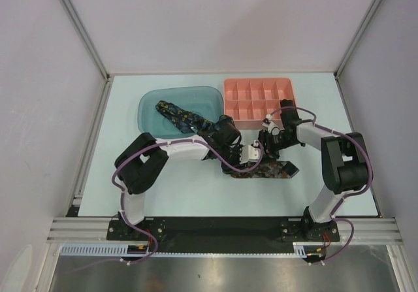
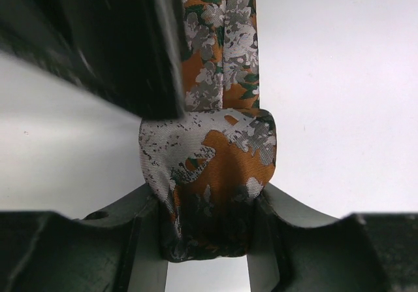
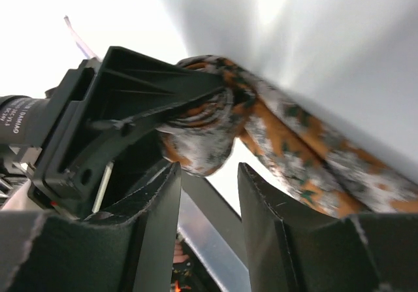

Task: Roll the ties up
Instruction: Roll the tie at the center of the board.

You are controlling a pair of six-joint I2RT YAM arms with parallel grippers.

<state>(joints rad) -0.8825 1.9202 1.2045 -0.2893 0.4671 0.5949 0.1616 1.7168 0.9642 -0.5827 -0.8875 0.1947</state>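
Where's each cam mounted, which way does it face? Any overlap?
Top external: above and behind the robot, looking down on the table; left arm and right arm show whole.
Left wrist: on the left arm, looking along the left gripper, shut on the orange tie; own fingers show.
Right wrist: on the right arm, looking past the open right gripper at its roll; own fingers show.
Shared: both wrist views see the roll and the other gripper.
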